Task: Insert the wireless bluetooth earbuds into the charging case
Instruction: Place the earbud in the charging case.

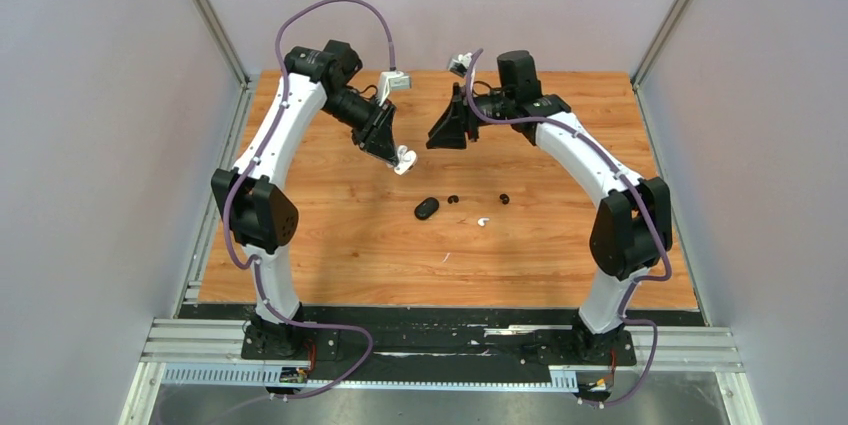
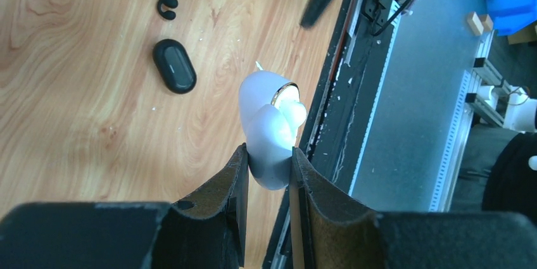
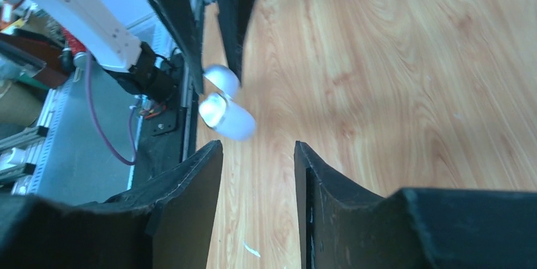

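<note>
My left gripper (image 1: 398,155) is shut on a white charging case (image 1: 405,161) and holds it above the table. In the left wrist view the white charging case (image 2: 269,123) stands open between the fingers, and a white rounded piece (image 2: 292,114) sits at its gold-rimmed mouth. My right gripper (image 1: 433,139) hangs open just right of the case, with nothing between its fingers (image 3: 202,174). On the wood lie a black case (image 1: 427,208), two black earbuds (image 1: 453,199) (image 1: 504,199) and a white earbud (image 1: 484,221).
A tiny white fleck (image 1: 446,257) lies on the wooden table (image 1: 330,245) nearer the front. Black rails (image 1: 440,345) run along the near edge by the arm bases. Grey walls close in both sides.
</note>
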